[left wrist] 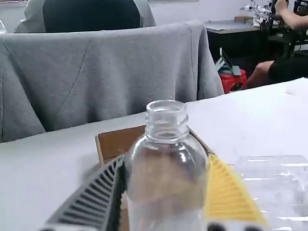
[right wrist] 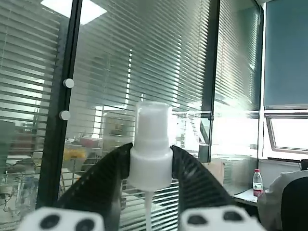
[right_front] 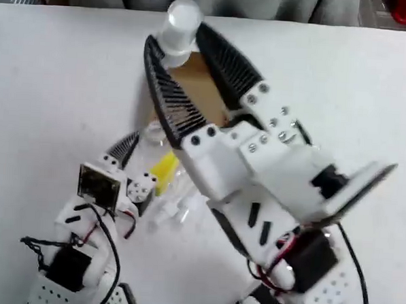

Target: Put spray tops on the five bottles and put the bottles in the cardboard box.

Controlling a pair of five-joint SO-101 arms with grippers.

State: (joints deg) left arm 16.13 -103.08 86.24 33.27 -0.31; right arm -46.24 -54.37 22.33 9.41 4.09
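My left gripper (left wrist: 166,166) is shut on a clear bottle (left wrist: 166,144) with a bare, open neck, held upright between a black finger (left wrist: 91,197) and a yellow finger (left wrist: 228,192). In the high view this gripper (right_front: 151,149) sits low at the left, beside the cardboard box (right_front: 201,87). My right gripper (right_front: 176,38) is raised high above the box, shut on a white spray top (right_front: 181,25). In the right wrist view the spray top (right wrist: 151,149) stands cap-up between the black fingers (right wrist: 103,178), its thin tube hanging below.
A clear plastic tray lies on the white table next to the held bottle. Small clear plastic pieces (right_front: 176,206) lie near the left arm's base. A grey-draped chair (left wrist: 96,72) stands behind the table's far edge.
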